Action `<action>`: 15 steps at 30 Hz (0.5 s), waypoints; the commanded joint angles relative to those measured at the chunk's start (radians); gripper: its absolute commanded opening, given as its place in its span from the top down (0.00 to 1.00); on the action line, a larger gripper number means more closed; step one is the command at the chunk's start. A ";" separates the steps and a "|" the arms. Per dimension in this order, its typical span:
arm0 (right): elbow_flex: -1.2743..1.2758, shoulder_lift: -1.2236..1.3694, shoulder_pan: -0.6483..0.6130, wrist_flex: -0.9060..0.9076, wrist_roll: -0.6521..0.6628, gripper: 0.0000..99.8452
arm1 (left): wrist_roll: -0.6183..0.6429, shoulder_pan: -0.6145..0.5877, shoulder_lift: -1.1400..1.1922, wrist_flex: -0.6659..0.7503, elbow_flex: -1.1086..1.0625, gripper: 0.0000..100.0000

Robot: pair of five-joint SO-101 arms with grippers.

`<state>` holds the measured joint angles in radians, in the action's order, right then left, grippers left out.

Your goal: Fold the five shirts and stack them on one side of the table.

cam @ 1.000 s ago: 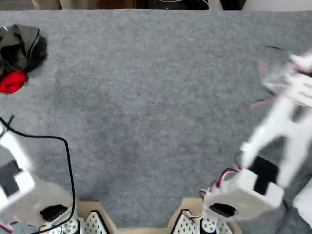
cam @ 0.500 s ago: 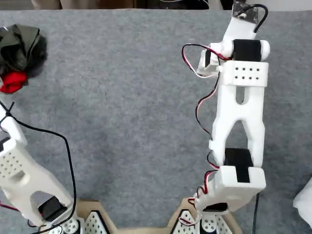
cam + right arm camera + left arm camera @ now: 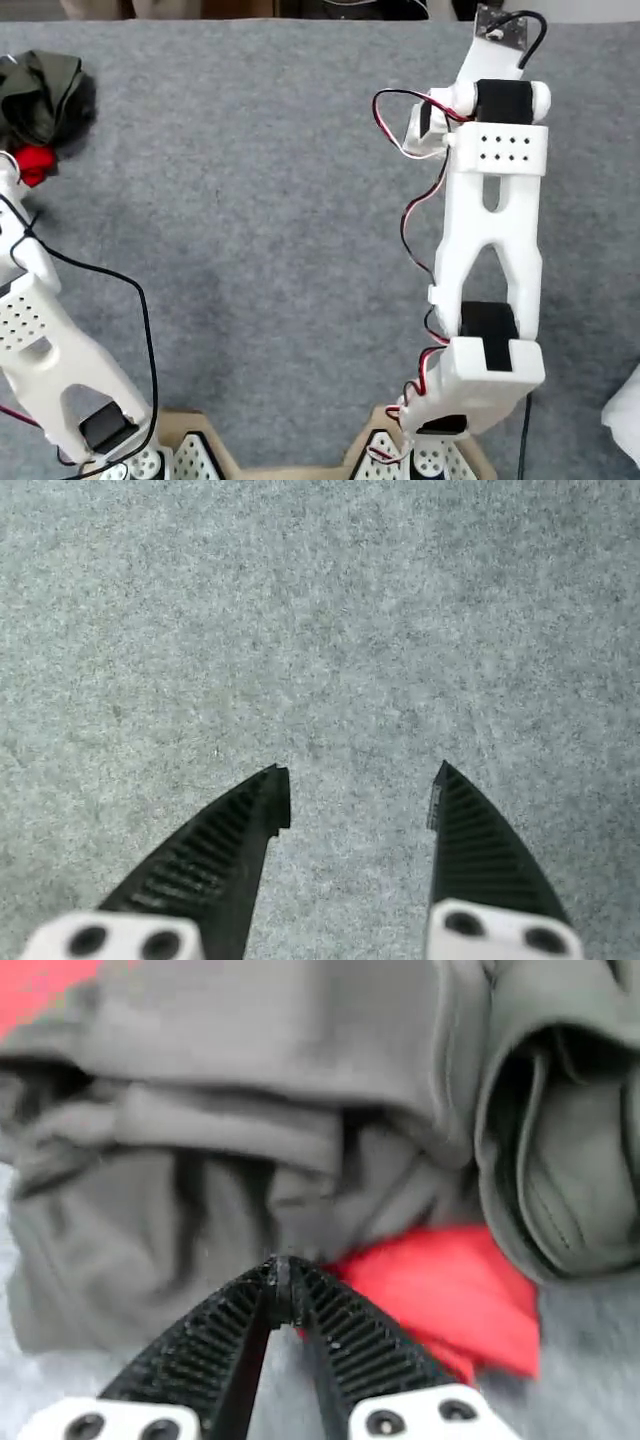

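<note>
In the far left corner of the tabletop (image 3: 250, 200), a crumpled olive shirt (image 3: 40, 90) and a red shirt (image 3: 35, 163) lie heaped. The left arm (image 3: 40, 350) has edged up to them. Its end effector (image 3: 285, 1295) has tips pressed together at the cloth, with nothing visibly gripped. The right end effector (image 3: 358, 800) stays spread over bare tabletop, so folding looks unstarted.

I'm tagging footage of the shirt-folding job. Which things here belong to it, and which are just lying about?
For the job:
olive shirt, crumpled
red shirt beside it
left gripper, shut near them
right gripper, open over the grey mat

Lying about:
black cable
white thing at the right edge, unclear
</note>
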<state>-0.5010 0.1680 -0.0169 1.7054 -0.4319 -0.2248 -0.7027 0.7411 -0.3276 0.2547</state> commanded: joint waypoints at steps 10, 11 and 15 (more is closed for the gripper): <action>-0.031 0.027 -0.005 -0.008 -0.003 0.78 | 0.008 -0.081 -0.240 -0.183 0.150 0.98; -0.031 0.031 -0.005 -0.008 -0.003 0.78 | 0.008 -0.084 -0.234 -0.115 0.140 0.98; -0.031 0.058 -0.005 -0.008 -0.006 0.78 | 0.005 -0.069 -0.107 0.259 0.072 0.98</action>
<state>-0.5010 0.2202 -0.0169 1.7054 -0.4319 -0.2248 -0.7795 0.5938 -0.3429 0.3360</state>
